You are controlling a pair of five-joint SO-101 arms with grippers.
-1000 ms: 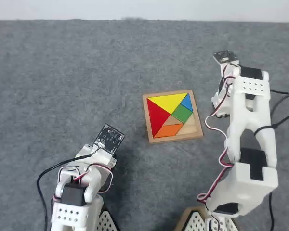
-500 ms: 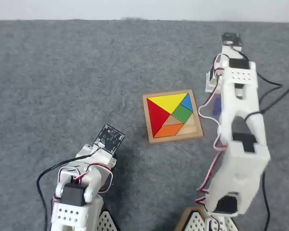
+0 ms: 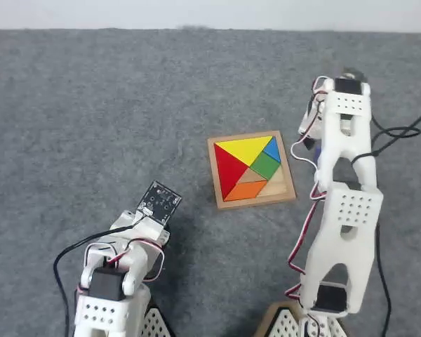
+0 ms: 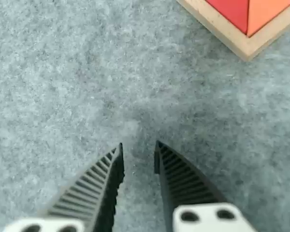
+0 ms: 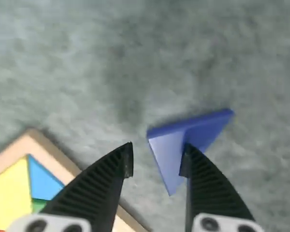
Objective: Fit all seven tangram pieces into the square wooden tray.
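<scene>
Straddling the loose blue triangular piece (image 5: 173, 151) with the right gripper (image 5: 157, 149), fingers released, just right of the square wooden tray (image 3: 257, 203) on the grey worktop (image 3: 91, 105). Hovering the left gripper (image 4: 138, 146) near-left of the tray, fingers parted, grasping nothing.

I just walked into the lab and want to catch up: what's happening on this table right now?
Two robot arms are working on a tangram puzzle. The wooden tray already holds most of the coloured pieces. The right tool is open over a blue triangle that lies on the grey mat beside the tray and is not yet gripped. The left tool is open too, holding nothing, above bare mat near a tray corner.
</scene>
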